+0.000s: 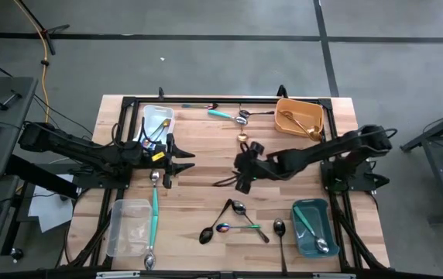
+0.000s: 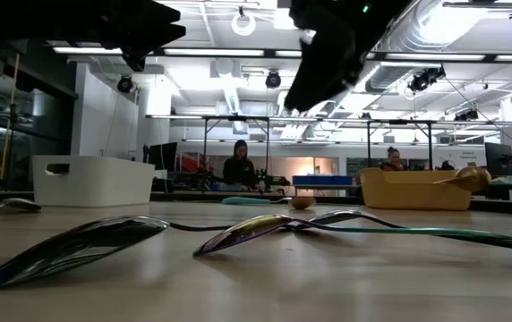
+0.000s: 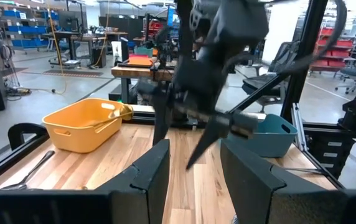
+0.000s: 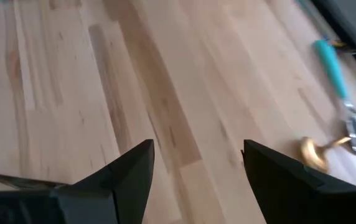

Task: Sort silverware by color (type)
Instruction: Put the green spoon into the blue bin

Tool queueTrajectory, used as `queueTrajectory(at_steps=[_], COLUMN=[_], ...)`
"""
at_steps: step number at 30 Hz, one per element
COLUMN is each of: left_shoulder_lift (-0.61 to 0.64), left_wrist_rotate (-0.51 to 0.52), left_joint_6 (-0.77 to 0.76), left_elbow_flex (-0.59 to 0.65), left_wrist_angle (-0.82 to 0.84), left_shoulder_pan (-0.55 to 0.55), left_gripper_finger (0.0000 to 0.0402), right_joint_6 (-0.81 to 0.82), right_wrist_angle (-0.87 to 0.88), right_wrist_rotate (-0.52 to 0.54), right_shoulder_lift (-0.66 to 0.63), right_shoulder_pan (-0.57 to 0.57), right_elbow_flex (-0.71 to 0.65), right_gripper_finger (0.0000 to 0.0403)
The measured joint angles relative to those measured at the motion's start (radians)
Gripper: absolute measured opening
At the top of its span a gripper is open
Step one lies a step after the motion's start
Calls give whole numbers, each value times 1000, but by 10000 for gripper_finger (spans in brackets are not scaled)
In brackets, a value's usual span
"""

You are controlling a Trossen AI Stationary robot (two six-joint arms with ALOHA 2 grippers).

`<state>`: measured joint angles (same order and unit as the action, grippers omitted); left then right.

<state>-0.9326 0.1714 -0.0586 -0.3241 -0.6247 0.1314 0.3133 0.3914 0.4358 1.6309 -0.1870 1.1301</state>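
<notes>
The silverware is lying scattered across the tabletop: a tangled cluster of black and rainbow spoons [image 1: 237,219] is sitting at about six o'clock from the table's centre, a lone black spoon [image 1: 279,232] is lying just beside it, a teal-handled spoon [image 1: 223,115] and a small gold spoon [image 1: 242,138] are resting up at twelve o'clock, and a long teal-handled piece [image 1: 155,208] is stretching along the eight o'clock side. Some sorting is already showing: gold pieces are sitting in the orange bin [image 1: 317,115] at one o'clock, a teal-handled piece in the blue bin [image 1: 303,242] at five o'clock, and something in the white bin [image 1: 158,114] at eleven o'clock, while the clear bin [image 1: 128,227] is waiting at seven o'clock. The right gripper [image 1: 242,171] is hovering over bare wood near the centre, fingers spread wide and holding nothing. The left gripper [image 1: 176,160] is hanging at nine o'clock, fingers parted and empty too. Now the risk: those six o'clock spoons are crossing and overlapping, so a grab there is likely catching two colours at once or flicking a neighbour away. The two grippers are also facing each other closely, and both reaching to the middle is inviting a collision. The thin spoons are lying flat, so fingers may be sliding off.
</notes>
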Motion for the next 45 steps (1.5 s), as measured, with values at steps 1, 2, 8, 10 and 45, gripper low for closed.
queueTrajectory(at_steps=[1, 2, 8, 10, 45], left_shoulder_lift=[0, 0, 0, 0, 0], left_wrist_rotate=[0, 0, 0, 0, 77], left_joint_6=[0, 0, -2, -11, 26], left_elbow_flex=[0, 0, 0, 0, 0], left_wrist_angle=[0, 0, 16, 23, 30], left_shoulder_pan=[0, 0, 0, 0, 0], left_gripper_finger=[133, 133, 133, 133, 134], right_joint_6=[-8, -18, -55, -62, -471], right_wrist_angle=[-17, -29, -86, -87, -1179], right_wrist_rotate=[-12, -21, -28, -30, -140], right_shoulder_lift=[19, 39, 118, 118, -144], right_shoulder_pan=[4, 5, 3, 3, 11], right_elbow_flex=[0, 0, 0, -17, -503], right_gripper_finger=[240, 240, 240, 240, 240])
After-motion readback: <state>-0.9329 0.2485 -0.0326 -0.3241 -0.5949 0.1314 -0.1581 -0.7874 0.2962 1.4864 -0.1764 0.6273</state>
